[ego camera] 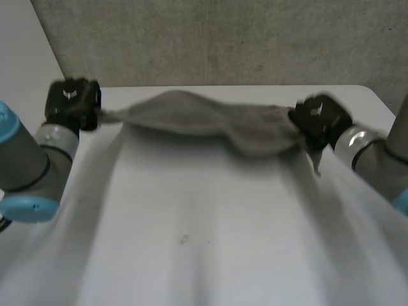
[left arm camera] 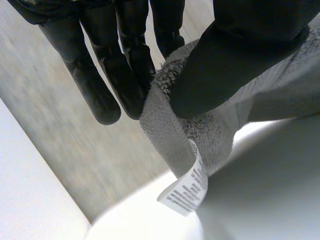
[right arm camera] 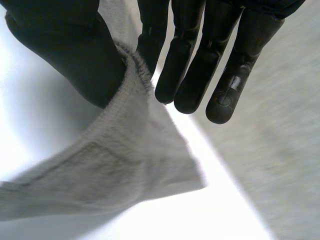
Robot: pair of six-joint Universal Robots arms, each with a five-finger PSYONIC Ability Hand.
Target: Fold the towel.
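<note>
A grey towel hangs stretched between my two hands above the far part of the white table. My left hand pinches the towel's left end; in the left wrist view its thumb presses the towel against straight fingers, and a white care label dangles below. My right hand holds the right end; in the right wrist view its thumb pinches the towel against the fingers. The towel hardly sags in the middle.
A grey wall rises behind the table's far edge. My grey arms with light-blue caps flank the table on both sides.
</note>
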